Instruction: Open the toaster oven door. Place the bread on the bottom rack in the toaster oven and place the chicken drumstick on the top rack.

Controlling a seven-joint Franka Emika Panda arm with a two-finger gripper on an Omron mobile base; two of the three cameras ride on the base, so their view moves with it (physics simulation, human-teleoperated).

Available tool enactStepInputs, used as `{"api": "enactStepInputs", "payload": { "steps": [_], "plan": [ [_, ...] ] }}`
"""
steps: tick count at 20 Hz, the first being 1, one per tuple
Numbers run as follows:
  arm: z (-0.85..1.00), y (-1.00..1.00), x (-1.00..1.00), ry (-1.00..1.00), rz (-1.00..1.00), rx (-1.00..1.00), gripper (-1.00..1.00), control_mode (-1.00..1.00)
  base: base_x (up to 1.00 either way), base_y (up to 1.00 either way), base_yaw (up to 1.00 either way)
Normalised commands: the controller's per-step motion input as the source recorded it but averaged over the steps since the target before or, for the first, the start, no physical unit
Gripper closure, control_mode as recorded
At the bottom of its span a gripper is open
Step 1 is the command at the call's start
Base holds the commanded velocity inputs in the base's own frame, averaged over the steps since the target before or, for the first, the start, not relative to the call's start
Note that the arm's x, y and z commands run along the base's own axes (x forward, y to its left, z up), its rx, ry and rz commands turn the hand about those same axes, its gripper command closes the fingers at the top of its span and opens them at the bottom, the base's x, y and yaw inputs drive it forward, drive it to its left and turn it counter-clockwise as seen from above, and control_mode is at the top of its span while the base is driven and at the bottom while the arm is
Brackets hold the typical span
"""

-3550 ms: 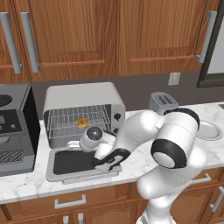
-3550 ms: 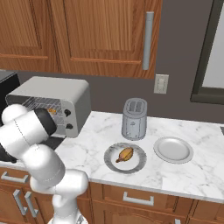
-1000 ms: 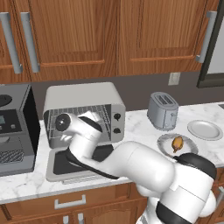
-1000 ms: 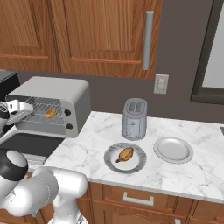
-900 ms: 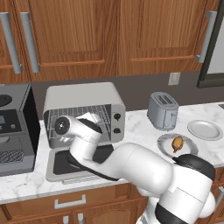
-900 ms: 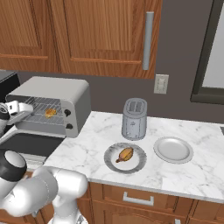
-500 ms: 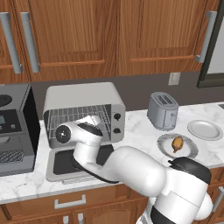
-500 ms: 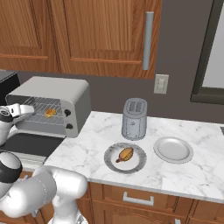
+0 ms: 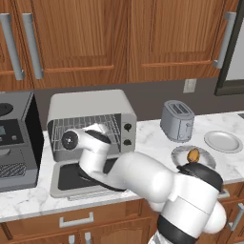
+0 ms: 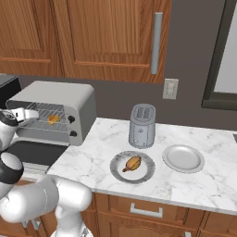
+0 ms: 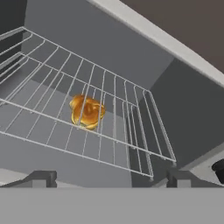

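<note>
Claw [image 11: 109,179] higher, bread [image 11: 87,112] behind rack

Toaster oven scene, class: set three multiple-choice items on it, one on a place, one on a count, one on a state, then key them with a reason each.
1. Where is the bread?
A. on a rack inside the toaster oven
B. on the empty plate
C. on top of the toaster

2. How many plates stand on the counter?
A. one
B. two
C. four

3. How is the toaster oven door?
A. shut
B. folded down open
C. taken off

Key:
1 A: the bread lies on a wire rack inside the toaster oven.
2 B: the drumstick plate and an empty plate.
3 B: the door lies flat before the oven.
</note>
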Motion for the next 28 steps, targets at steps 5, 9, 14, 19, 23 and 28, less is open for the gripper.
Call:
{"api": "enactStepInputs", "payload": {
  "steps": [5,9,14,19,23,28],
  "plan": [
    [-0.06,0.15,0.2,0.1,0.0,0.01,-1.0,-1.0,0.0,0.0,0.0],
    [-0.11,0.2,0.15,0.05,0.0,0.0,-1.0,-1.0,0.0,0.0,0.0],
    [-0.21,0.2,0.05,0.01,0.0,0.0,-1.0,-1.0,0.0,0.0,0.0],
    [-0.11,0.11,0.13,0.0,0.0,0.0,-1.0,-1.0,0.0,0.0,0.0],
    [0.0,0.0,0.19,0.0,0.0,0.0,-1.0,-1.0,0.0,0.0,0.0],
    [-0.09,0.0,0.04,0.0,0.0,0.0,-1.0,-1.0,0.0,0.0,0.0]
  ]
}}
